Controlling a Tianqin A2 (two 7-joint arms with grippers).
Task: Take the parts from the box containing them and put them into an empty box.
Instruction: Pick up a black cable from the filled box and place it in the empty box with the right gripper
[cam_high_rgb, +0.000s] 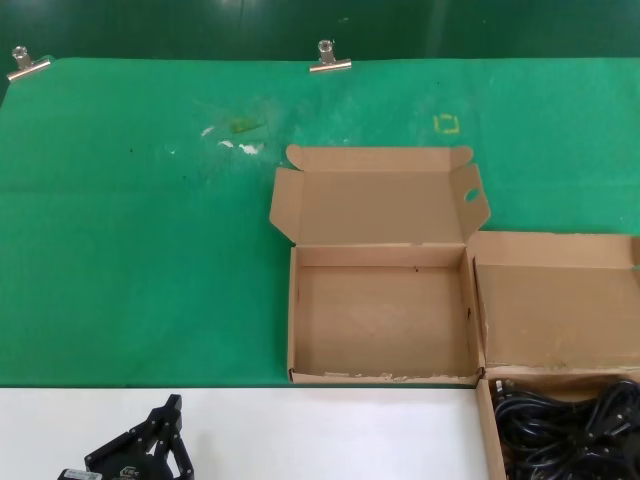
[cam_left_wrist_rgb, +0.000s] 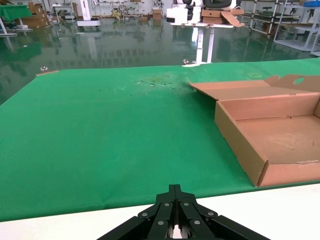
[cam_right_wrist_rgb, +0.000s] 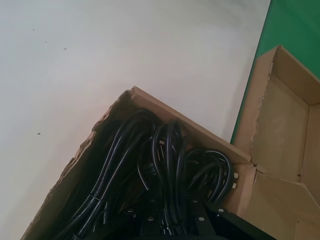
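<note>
I am holding my right pincer (cam_right_wrist_rgb: 165, 227) down in among the parts (cam_right_wrist_rgb: 155, 175), black power cables lying in looped bundles inside the box containing them (cam_right_wrist_rgb: 200, 131). That box is sitting at the near right of the worktop (cam_high_rgb: 330, 430), on its white strip, touching the right side of the empty box (cam_high_rgb: 380, 375). Only the dark base of the right pincer is showing in the right wrist view, so I cannot tell whether it is released or clenched.

The step in hand, as I judge it, is the first pick. To do it well:

1. Grip a single loop, not the tangle, so one bundle lifts alone.
2. Stay clear of the torn cardboard wall near the cables.
3. Lift straight up until the plug ends clear the rim, since they could snag.
4. Carry leftward over the shared wall into the empty box.

The cables are glossy and overlapping, with plug ends at the loop tips; separating them is likely to be the difficulty.

My left pincer (cam_left_wrist_rgb: 174, 220) is resting clenched at the near left edge of the worktop, well apart from both boxes.
</note>
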